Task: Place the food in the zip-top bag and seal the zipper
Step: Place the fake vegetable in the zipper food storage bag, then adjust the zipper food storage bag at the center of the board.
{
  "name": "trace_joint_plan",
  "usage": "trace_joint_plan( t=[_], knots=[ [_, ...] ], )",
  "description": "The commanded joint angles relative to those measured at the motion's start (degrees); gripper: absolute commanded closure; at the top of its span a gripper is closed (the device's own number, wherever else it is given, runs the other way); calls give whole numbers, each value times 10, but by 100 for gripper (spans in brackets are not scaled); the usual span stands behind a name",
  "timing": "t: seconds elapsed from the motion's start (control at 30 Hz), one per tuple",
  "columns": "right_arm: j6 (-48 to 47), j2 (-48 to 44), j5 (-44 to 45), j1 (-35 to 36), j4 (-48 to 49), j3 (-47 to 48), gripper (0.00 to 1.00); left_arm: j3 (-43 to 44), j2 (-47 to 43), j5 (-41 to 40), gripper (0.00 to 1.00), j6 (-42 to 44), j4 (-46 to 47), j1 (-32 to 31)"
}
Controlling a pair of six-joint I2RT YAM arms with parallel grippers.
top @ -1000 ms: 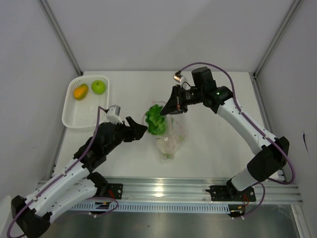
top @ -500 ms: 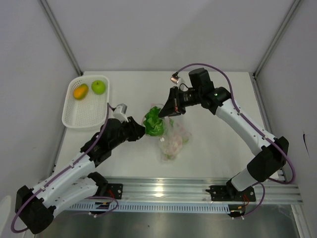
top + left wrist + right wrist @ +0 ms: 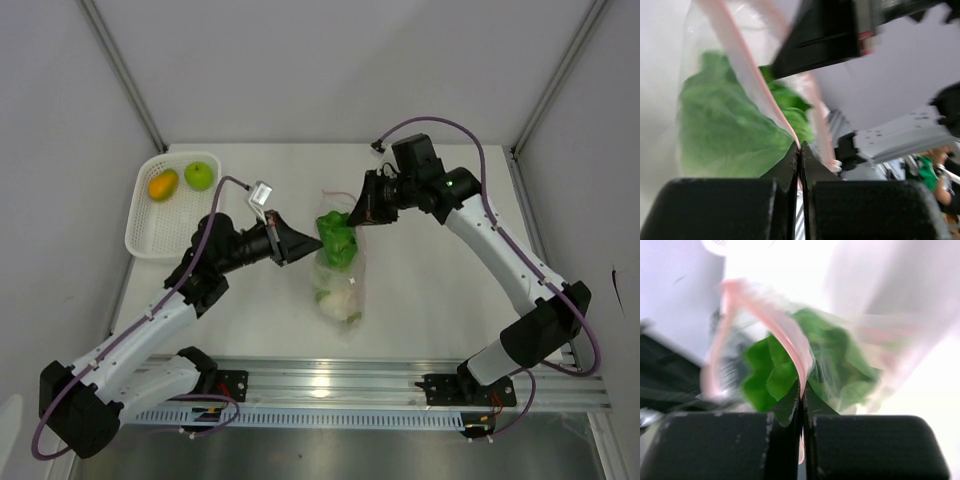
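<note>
Zip-top bag right of basket, cabbage inside. Pinched at zipper by left gripper and right gripper, both clamped tight. Apple, orange fruit in basket. Better to hold mouth wide and level; avoid tugging strip free.

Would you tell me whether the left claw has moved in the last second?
Yes: the left claw moved right, away from the white basket, onto the bag.

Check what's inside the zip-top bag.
Through the clear zip-top bag: leafy green cabbage near the mouth, whitish cauliflower-like piece below it. The food and crinkled plastic hide whatever might lie behind them. Green apple and orange fruit sit outside, in the white basket.
</note>
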Motion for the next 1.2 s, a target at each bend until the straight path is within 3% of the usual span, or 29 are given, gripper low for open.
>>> trace_joint_plan(
  t=[0.0,0.1,0.17,0.27,0.4,0.53,0.57,0.67,0.8,0.93,1.07,1.17],
  knots=[
    [-57,-53,127,-15,-55,62,100,92,25,153,99,-55,116,12],
    [-61,-70,113,-13,-46,92,100,119,36,166,99,-74,92,12],
    [-64,-88,106,-15,-36,92,100,118,29,118,99,-50,54,12],
    [-67,-102,111,-17,-10,50,100,103,30,36,99,-16,-53,16],
    [-64,-70,91,-39,-8,6,100,89,90,25,99,14,-115,25],
    [-71,-61,85,-41,-10,48,100,81,131,126,99,-20,-66,29],
    [-73,-69,83,-41,-7,78,100,76,123,143,99,-41,32,27],
    [-82,-81,66,-41,4,115,100,76,79,146,99,-71,115,7],
    [-63,-108,11,-41,79,51,99,115,74,99,99,-15,0,-10],
    [-14,-79,-19,-39,141,-54,100,66,100,1,99,-11,-72,-3],
    [-16,-24,-10,-41,135,-69,100,68,196,42,99,9,-90,15],
    [-53,-20,60,-41,87,-7,100,92,226,82,99,11,-72,14]
  ],
)
